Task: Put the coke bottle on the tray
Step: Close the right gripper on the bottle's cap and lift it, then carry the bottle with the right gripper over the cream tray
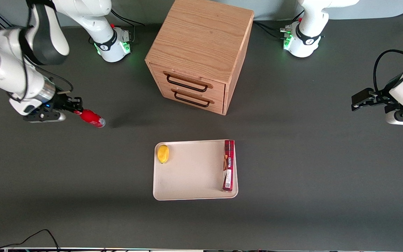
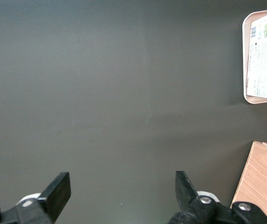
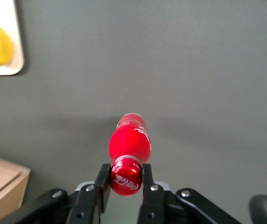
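Gripper (image 3: 124,179) clamped on coke bottle (image 1: 92,118) cap only, body hanging above table. Tray (image 1: 191,171) at my 10 o'clock (lemon (image 1: 163,153), box (image 1: 228,165) aboard). Risk: bottle swings, slips in transit.

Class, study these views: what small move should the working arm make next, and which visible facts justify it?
Probably carry the coke bottle toward the tray. The gripper has its jaws shut on the cap, and the bottle is well off the tray, toward the working arm's end. Bare tray lies between the lemon and red box.
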